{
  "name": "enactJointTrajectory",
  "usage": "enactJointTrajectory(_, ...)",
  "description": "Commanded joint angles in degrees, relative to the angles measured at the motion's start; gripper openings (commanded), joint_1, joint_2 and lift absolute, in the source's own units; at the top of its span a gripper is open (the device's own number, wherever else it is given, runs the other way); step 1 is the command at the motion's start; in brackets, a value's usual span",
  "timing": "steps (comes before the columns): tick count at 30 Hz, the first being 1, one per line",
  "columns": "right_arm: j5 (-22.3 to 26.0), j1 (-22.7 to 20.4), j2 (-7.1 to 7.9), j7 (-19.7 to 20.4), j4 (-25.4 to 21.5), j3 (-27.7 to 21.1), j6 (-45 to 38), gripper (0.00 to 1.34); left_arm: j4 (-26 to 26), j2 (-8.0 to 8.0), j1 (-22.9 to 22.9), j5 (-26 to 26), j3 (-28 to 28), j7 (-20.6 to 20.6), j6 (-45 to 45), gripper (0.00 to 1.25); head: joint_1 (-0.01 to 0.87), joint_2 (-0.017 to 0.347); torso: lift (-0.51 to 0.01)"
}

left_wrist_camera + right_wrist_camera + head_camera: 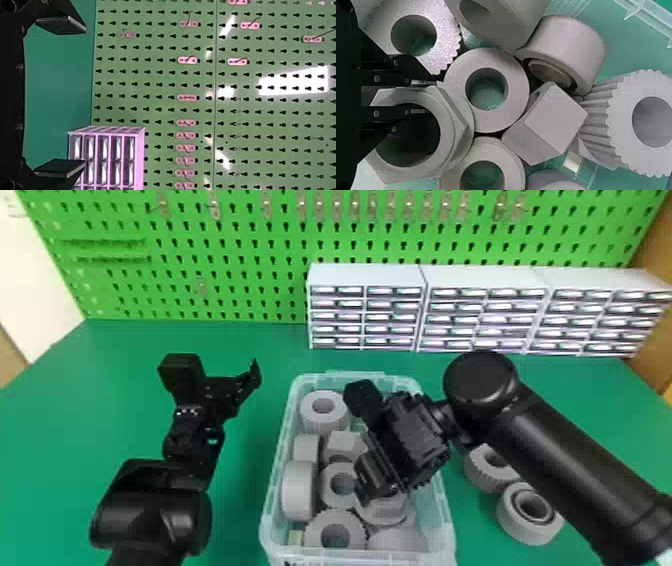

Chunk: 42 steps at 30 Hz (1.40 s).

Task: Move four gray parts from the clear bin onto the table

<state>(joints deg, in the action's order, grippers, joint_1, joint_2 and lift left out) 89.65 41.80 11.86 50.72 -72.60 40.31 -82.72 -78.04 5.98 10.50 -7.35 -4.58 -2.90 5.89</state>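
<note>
The right gripper (374, 482) is inside the clear bin (446, 515), low over its right front. In the right wrist view the right gripper (425, 97) is shut on the wall of a hexagonal gray part (449, 118), one finger over its hole and one outside the rim. Around it lie a gray ring (516, 89), a cube-like part (556, 118) and a ridged gear (597, 118). Two gray parts, a ridged one (482, 476) and a round one (525, 530), rest on the table right of the bin. Left of the bin, the left gripper (225, 390) is parked; its fingers stand open in the left wrist view (77, 97).
White drawer cabinets (365, 277) stand at the back right of the green table (240, 340), before a green pegboard (250, 255) with metal hooks. The right forearm (565, 460) passes over the table parts.
</note>
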Motion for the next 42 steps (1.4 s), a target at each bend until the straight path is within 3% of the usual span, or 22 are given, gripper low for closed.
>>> enactJointTrajectory(1,0.00,0.39,-0.08,0.08,-0.09,-0.06,-0.16,0.25,0.00,0.00,-0.04,-0.03,0.10,0.00,0.00,1.15,0.693,0.072,-0.052)
enactJointTrajectory(21,-1.05,2.32,-0.43,0.08,-4.13,-4.10,-1.74,0.26,0.00,0.00,-0.04,-0.03,0.19,0.00,0.09,1.15,0.693,0.072,-0.052)
enactJointTrajectory(42,-2.90,2.85,-0.52,0.08,-8.70,-11.48,-5.17,0.26,-0.09,0.09,-1.01,-0.03,0.19,0.00,0.09,1.15,0.693,0.072,-0.052)
